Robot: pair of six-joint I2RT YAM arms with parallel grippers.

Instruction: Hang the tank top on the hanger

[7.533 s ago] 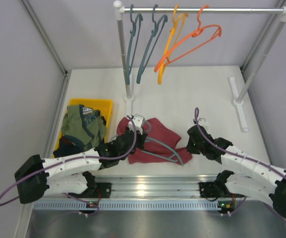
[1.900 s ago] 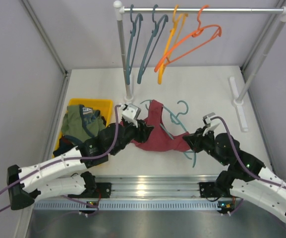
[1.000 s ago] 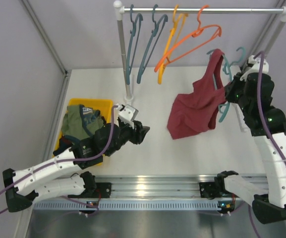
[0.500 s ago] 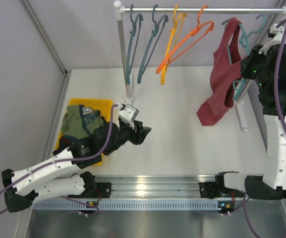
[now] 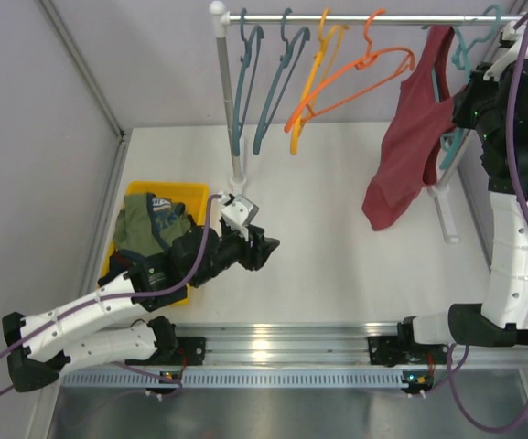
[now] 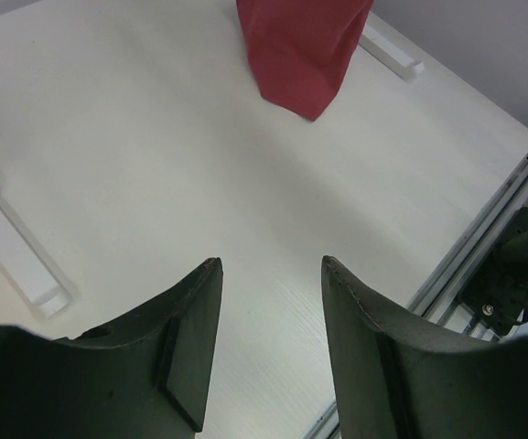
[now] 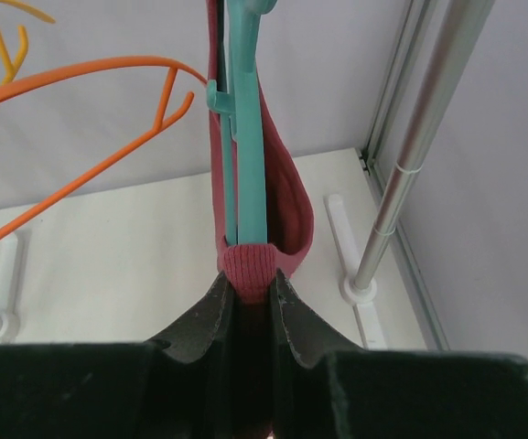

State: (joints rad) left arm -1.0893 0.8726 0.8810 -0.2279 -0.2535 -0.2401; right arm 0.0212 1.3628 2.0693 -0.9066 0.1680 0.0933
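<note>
Two arms work over a white table [image 5: 337, 265] that fills the middle of the top view. Across the top of that frame runs a clothes rack [image 5: 355, 17], a silver rail on white posts.

The right arm [image 5: 520, 229] stands tall along the right edge, reaching to the upper right corner. The left arm [image 5: 99, 306] lies low at lower left, stretched toward the centre.

The tank top [image 5: 410, 137], maroon, hangs in the upper right of the top view, draped from the rail's height, its lower hem clear of the table. In the left wrist view it shows at top centre [image 6: 300, 46].

A yellow bin [image 5: 195, 194] sits at centre left, holding an olive-green garment [image 5: 154, 233].

On the rail hang two dark teal hangers [image 5: 245, 82], a yellow hanger [image 5: 314, 82] and an orange hanger [image 5: 355, 78], all left of the tank top.

The hanger [image 5: 453, 146], light teal, is inside the tank top, its hook up by the rail; whether it rests on the rail I cannot tell. In the right wrist view it rises straight up the centre [image 7: 248, 137], a strap looped around it.

The right gripper [image 7: 249, 279] is clenched on a fold of the tank top [image 7: 248, 265] at the hanger's lower end.

The left gripper [image 6: 270, 262] has its jaws apart over bare table.
</note>
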